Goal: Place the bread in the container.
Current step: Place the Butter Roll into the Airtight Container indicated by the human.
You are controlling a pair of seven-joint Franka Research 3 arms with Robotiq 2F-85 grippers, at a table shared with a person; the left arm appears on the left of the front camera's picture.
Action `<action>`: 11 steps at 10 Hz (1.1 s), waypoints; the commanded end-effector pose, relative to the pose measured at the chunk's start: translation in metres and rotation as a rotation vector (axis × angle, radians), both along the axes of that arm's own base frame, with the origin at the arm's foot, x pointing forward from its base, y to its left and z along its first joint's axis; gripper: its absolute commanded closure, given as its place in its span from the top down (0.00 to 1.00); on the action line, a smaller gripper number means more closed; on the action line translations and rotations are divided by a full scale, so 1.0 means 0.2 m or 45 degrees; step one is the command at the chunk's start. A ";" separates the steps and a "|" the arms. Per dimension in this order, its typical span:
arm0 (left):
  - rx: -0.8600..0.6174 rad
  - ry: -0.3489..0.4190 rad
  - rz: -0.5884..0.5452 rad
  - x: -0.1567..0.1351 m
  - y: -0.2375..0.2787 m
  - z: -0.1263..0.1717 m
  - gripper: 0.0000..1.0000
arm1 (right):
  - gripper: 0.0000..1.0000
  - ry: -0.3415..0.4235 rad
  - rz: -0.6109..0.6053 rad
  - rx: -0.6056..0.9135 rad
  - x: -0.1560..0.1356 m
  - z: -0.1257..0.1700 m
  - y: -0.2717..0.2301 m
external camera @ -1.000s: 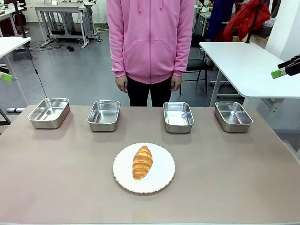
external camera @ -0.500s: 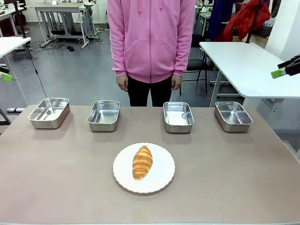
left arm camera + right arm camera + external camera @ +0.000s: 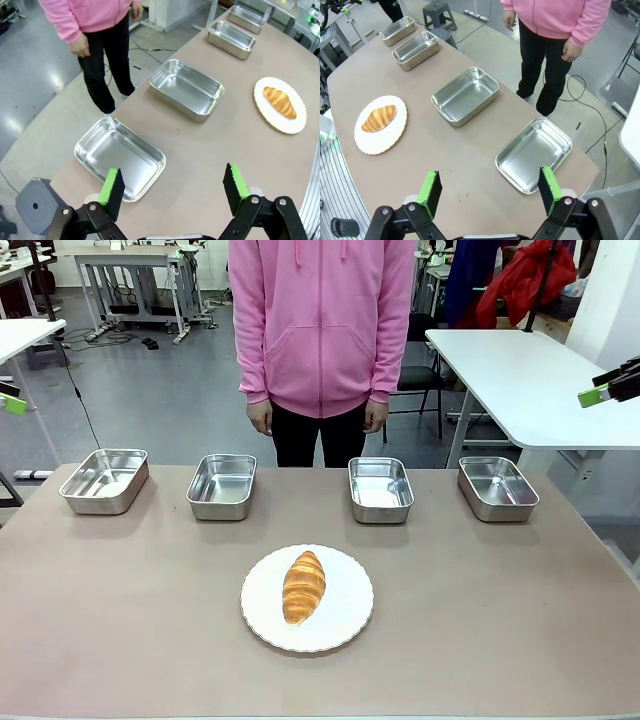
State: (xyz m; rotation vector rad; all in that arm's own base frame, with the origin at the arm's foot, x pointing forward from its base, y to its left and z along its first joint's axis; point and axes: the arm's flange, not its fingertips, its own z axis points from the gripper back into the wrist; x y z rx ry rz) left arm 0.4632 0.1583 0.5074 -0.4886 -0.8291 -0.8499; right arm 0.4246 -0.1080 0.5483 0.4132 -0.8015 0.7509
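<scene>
Floor (image 3: 160, 390) is smooth grey with a glossy sheen catching overhead light; a white table (image 3: 520, 380) stands at right, a dark chair (image 3: 418, 378) beside it, a metal-framed bench (image 3: 120, 254) far left, a grey stool (image 3: 36, 205) near the tan worktable (image 3: 120, 620).

A person in a pink hoodie (image 3: 320, 330) is standing at the far side of the brown worktop (image 3: 120, 620). A round white plate (image 3: 348, 602) is sitting near its middle. Behind, a red jacket (image 3: 525, 280) is hanging beyond a white table (image 3: 510, 370).
</scene>
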 end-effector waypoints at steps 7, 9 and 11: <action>0.004 -0.003 -0.002 0.00 0.00 0.00 1.00 | 1.00 -0.009 0.006 0.013 0.00 0.00 0.00; 0.004 -0.003 -0.002 0.00 0.00 0.00 1.00 | 1.00 -0.009 0.006 0.013 0.00 0.00 0.00; 0.004 -0.003 -0.002 0.00 0.00 0.00 1.00 | 1.00 -0.009 0.006 0.013 0.00 0.00 0.00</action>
